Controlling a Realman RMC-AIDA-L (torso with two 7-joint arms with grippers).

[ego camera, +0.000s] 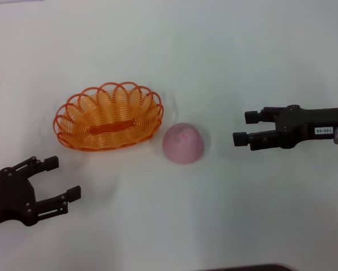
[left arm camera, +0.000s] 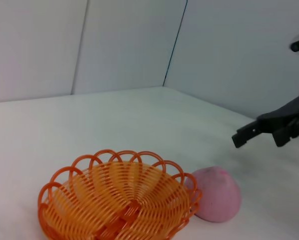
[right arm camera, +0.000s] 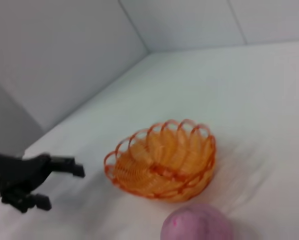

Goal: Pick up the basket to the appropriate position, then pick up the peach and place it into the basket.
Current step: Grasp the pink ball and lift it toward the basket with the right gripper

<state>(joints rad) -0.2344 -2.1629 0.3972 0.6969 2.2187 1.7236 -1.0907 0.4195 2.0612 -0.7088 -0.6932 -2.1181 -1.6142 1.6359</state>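
The orange wire basket (ego camera: 108, 116) sits empty on the white table, left of centre; it also shows in the wrist views (left arm camera: 118, 203) (right arm camera: 162, 161). The pale pink peach (ego camera: 183, 143) rests on the table just right of the basket, close to its rim but outside it (left arm camera: 217, 194) (right arm camera: 197, 223). My left gripper (ego camera: 62, 178) is open near the front left, below the basket and apart from it. My right gripper (ego camera: 245, 127) is open at the right, level with the peach, with a gap of table between them.
The white table (ego camera: 214, 62) stretches behind and in front of the objects. Pale walls meet at a corner beyond the table (left arm camera: 174, 45). Nothing else stands on the surface.
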